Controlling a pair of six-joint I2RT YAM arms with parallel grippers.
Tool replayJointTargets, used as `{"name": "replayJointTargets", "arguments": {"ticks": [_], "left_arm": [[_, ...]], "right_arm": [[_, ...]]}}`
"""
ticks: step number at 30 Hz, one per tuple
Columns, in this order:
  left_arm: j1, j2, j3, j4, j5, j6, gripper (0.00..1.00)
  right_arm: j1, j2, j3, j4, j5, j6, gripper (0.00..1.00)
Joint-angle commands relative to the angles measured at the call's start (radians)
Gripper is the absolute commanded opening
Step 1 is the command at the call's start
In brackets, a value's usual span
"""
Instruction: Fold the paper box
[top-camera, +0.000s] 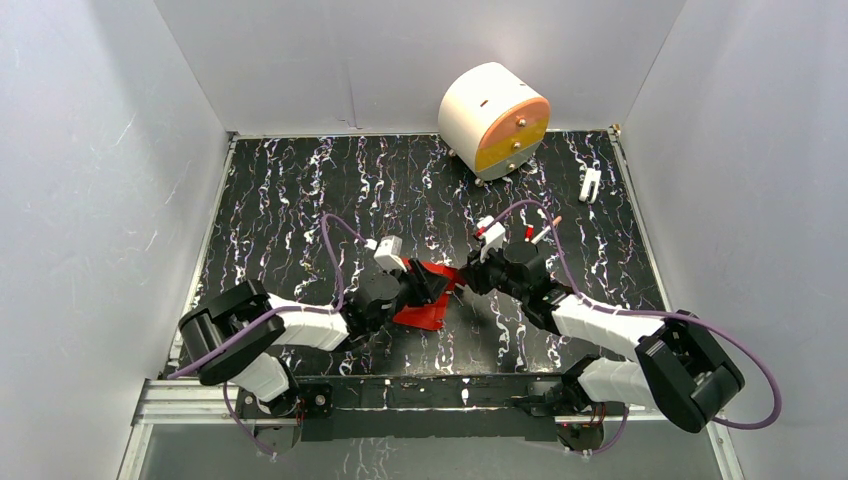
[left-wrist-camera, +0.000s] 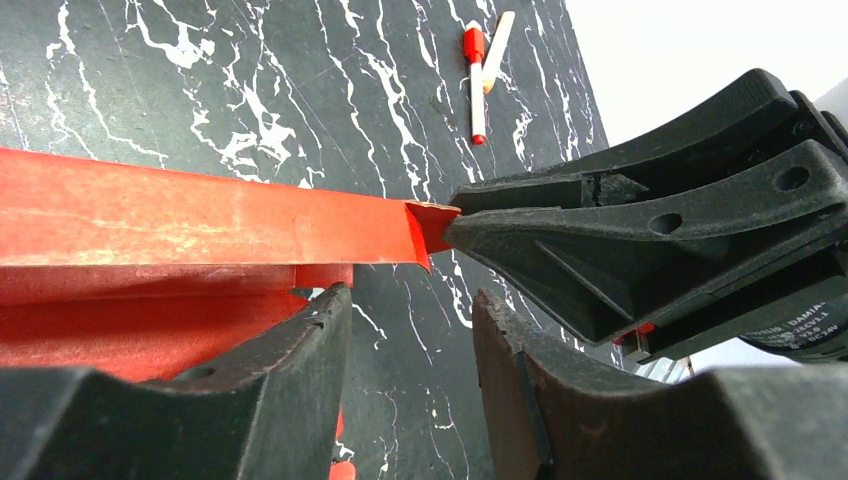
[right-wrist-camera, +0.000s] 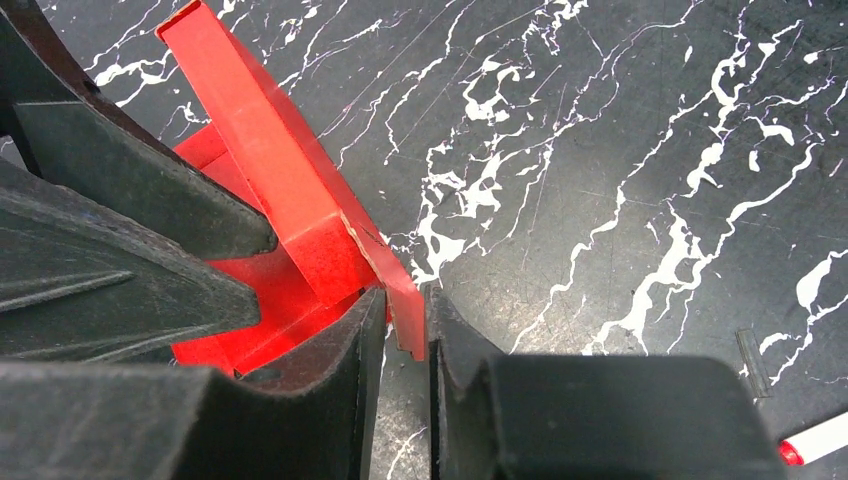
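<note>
Closest in, the left hand (left-wrist-camera: 410, 300) is holding its jaws half apart, gripping nothing, just beside the paper box (left-wrist-camera: 200, 215) lying in the middle of the table (top-camera: 300, 190). Directly ahead, the right hand (right-wrist-camera: 405, 300) is pinching the box's corner flap, crowding that end. Beyond, a red-capped pen (left-wrist-camera: 476, 85) is lying; a white-and-orange drum (top-camera: 493, 120) is sitting far back.

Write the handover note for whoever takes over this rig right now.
Left gripper: open, nothing between its jaws, fingers beside the raised long wall.
Right gripper: shut on the end flap of that wall.
Paper box: on the table, between both grippers, base lying flat.
Done: one long wall stands up.
Left: fold the end flap in and the other sides; the box is not closed yet.
</note>
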Motion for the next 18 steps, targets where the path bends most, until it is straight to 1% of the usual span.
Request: {"name": "replayJointTargets", "arguments": {"ticks": [1,4,8,13,18], "left_arm": [[-0.006,0.018,0.043,0.046,-0.023,0.004,0.43],[-0.006,0.046,0.056,0.051,-0.033,0.011,0.39],[-0.006,0.078,0.067,0.063,-0.054,0.021,0.37],[-0.006,0.108,0.08,0.081,-0.096,0.039,0.34],[-0.006,0.131,0.091,0.12,-0.117,0.091,0.3]], "right_arm": [[-0.004,0.006,-0.001,0.077,-0.009,-0.029,0.26],[-0.003,0.015,0.004,0.073,-0.027,-0.035,0.23],[-0.003,0.02,0.002,0.074,-0.052,-0.036,0.19],[-0.004,0.019,-0.003,0.085,-0.067,-0.035,0.15],[-0.005,0.04,0.004,0.09,-0.08,-0.036,0.12]]}}
